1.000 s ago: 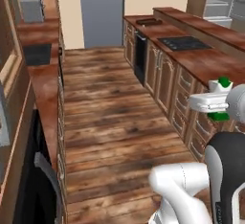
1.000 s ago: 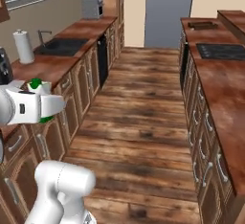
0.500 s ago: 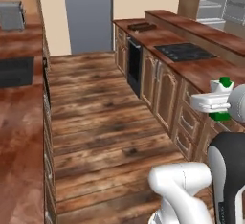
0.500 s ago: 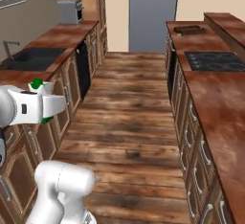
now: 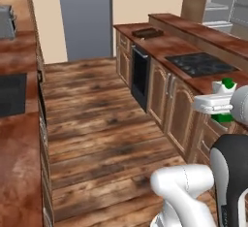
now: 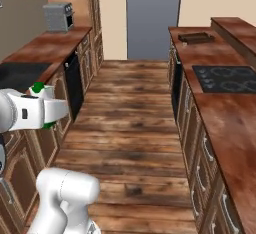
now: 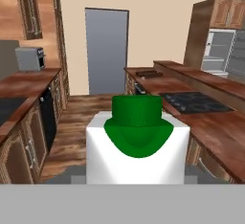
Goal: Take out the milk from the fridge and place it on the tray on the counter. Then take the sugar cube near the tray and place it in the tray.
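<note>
Tool (image 5: 224, 105): right edge of the left base view — closed around the milk (image 7: 138, 144), carried in the air.
Tray (image 6: 196, 37): upper right, on the bench (image 6: 227, 113).
Fridge (image 7: 221, 50): upper right.

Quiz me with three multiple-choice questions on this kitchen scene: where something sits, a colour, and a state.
1. Where is the shallow dark-brown wooden tray?
A. floor
B. far end of the reddish-brown wood counter
C. on the black cooktop

2. What colour tops the small white milk carton?
A. green
B. pink
C. blue

3. The carton is:
A. on the tray
B. carried in the robot's fingers
C. on the floor

Answers: 1 B, it lies on the worktop beyond the cooktop; 2 A, hand view shows a green top; 3 B, it rides at the arm's end above the floor.
</note>
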Motion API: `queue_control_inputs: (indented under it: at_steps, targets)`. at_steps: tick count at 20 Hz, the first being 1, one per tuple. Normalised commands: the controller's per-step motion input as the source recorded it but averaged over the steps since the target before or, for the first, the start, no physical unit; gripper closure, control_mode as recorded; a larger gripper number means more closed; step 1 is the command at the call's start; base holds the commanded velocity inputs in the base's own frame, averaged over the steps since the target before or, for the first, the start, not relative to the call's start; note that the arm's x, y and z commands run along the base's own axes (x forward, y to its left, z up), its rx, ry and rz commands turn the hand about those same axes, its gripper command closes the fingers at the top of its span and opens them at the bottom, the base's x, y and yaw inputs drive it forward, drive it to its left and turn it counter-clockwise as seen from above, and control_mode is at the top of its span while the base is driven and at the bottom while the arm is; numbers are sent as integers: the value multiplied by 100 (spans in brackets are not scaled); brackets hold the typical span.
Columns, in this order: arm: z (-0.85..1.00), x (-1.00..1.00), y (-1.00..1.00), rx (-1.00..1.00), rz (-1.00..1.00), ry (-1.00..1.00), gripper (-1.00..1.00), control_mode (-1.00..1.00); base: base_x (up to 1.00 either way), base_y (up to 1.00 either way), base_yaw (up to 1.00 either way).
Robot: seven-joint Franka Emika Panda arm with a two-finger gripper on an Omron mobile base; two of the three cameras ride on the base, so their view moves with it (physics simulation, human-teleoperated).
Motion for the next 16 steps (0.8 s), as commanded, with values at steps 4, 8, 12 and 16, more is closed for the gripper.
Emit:
queue_control_inputs:
  at_steps: [4, 8, 12, 16]
  targets:
    - [0, 0, 0, 0, 0, 0, 100, 100, 100, 4, -9]
    - [0, 0, 0, 0, 0, 0, 100, 100, 100, 0, -12]
    - [0, 0, 0, 0, 0, 0, 100, 100, 100, 6, -12]
    - [0, 0, 0, 0, 0, 0, 100, 100, 100, 22, -11]
